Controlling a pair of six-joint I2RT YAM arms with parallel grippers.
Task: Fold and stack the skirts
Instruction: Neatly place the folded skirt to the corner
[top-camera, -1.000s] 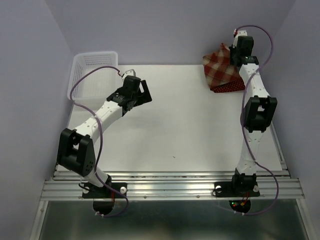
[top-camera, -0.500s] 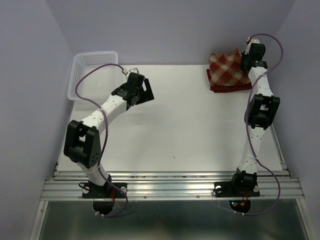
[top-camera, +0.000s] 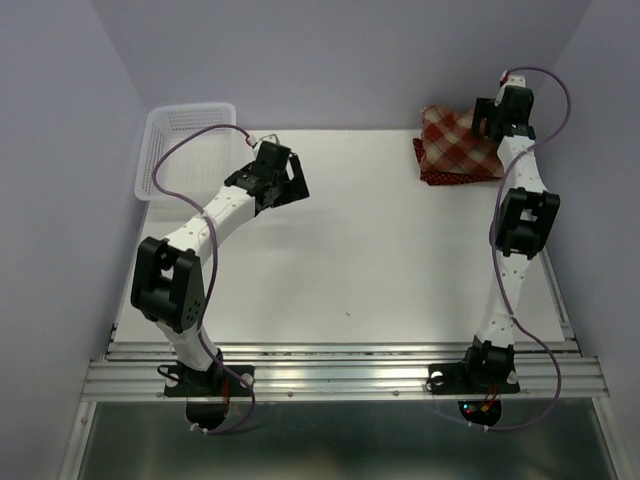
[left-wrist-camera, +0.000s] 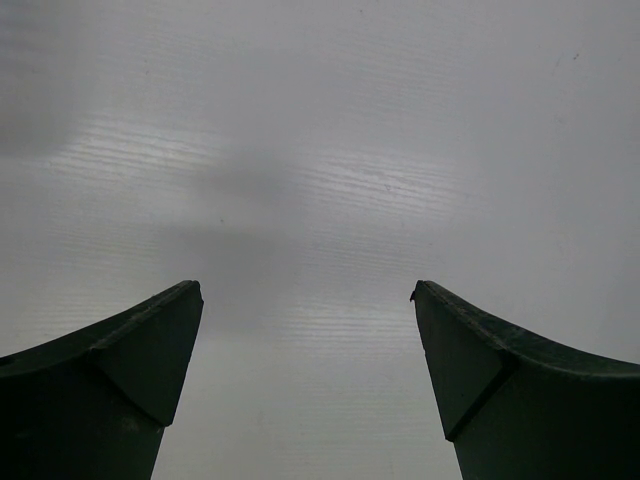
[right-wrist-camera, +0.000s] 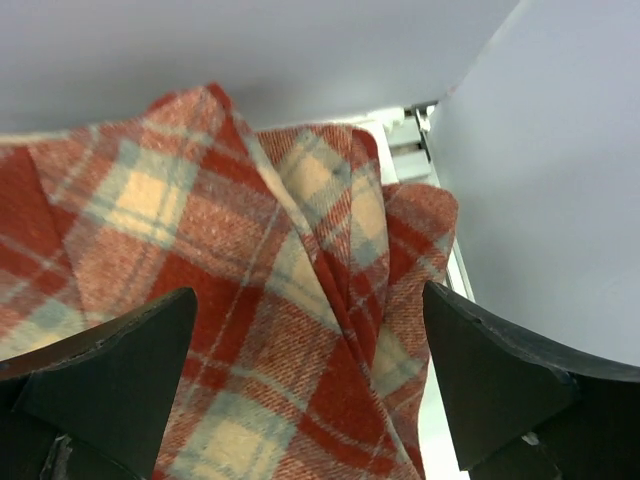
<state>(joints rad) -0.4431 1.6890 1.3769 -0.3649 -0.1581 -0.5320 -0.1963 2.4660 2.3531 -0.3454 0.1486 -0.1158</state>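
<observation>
The plaid skirt (top-camera: 455, 135) now lies folded at the far right corner of the table (top-camera: 380, 250), resting on a dark red skirt (top-camera: 455, 176) whose edge shows along its near side. From above, the dots on that edge can be made out, but not the number of layers under the plaid. A second ago one corner of the plaid was pulled up toward the back wall by the right gripper (top-camera: 497, 113). That corner has since dropped and the cloth has settled lower and flatter.

The right gripper has let go. In the right wrist view its fingers stand wide apart with the plaid skirt (right-wrist-camera: 250, 300) spread below them and nothing pinched.

The left gripper (top-camera: 285, 178) hangs over the far left part of the table, close to where it was. Its upper arm has swung more upright. Its fingers (left-wrist-camera: 140, 360) are spread wide over bare tabletop, gripping nothing.
</observation>
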